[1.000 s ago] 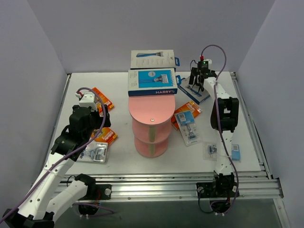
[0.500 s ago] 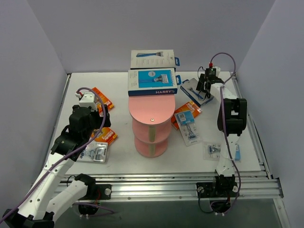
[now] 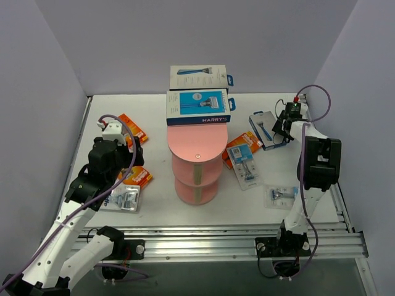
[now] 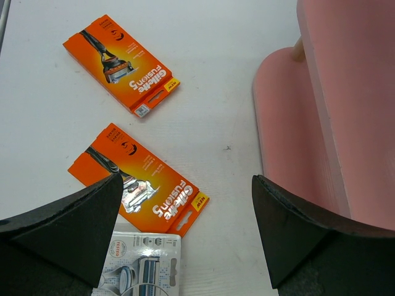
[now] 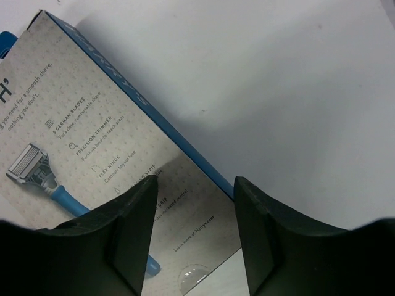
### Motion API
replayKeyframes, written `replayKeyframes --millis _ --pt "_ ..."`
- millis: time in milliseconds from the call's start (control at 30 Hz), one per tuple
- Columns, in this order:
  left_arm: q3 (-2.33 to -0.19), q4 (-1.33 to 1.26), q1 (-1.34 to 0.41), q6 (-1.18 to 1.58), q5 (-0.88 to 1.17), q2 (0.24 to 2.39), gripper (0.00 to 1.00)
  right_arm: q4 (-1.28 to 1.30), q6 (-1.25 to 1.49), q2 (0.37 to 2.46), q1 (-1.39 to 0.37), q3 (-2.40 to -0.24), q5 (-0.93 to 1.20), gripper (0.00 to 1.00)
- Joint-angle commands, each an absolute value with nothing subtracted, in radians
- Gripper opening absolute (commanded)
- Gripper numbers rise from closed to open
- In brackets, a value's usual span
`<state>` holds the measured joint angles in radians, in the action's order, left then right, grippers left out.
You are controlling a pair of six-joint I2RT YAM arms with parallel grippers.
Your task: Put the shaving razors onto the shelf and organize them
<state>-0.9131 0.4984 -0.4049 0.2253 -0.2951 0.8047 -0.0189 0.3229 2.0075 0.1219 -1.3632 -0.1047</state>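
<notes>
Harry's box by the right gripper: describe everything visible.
The Harry's box is flat cardboard: white speckled face, blue sides, printed with a blue-handled razor and feature text. It lies flat on the white table, skewed. One blue edge runs under the right gripper, jaws apart astride it; contact is unclear.

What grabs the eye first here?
The pink shelf stands in the middle, carrying two white-and-blue Harry's boxes on the far end of its top tier. Orange Gillette cards lie to its left, and the right tool is over a third Harry's box at far right.
</notes>
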Motion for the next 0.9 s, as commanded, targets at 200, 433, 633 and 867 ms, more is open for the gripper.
replayKeyframes --millis 200,433,633,867 --pt "-0.916 0.489 -0.405 0.236 -0.279 0.784 0.94 0.098 0.377 1.902 0.189 -1.155 -0.043 0.28" --pt "-0.916 0.492 -0.405 0.239 -0.276 0.782 0.94 0.08 0.448 1.822 0.224 -1.046 0.021 0.2" --pt "-0.916 0.494 -0.405 0.241 -0.275 0.775 0.94 0.045 0.482 1.744 0.229 -0.934 0.086 0.2" --pt "-0.916 0.497 -0.405 0.242 -0.27 0.775 0.94 0.077 0.482 1.619 0.229 -0.894 0.156 0.24"
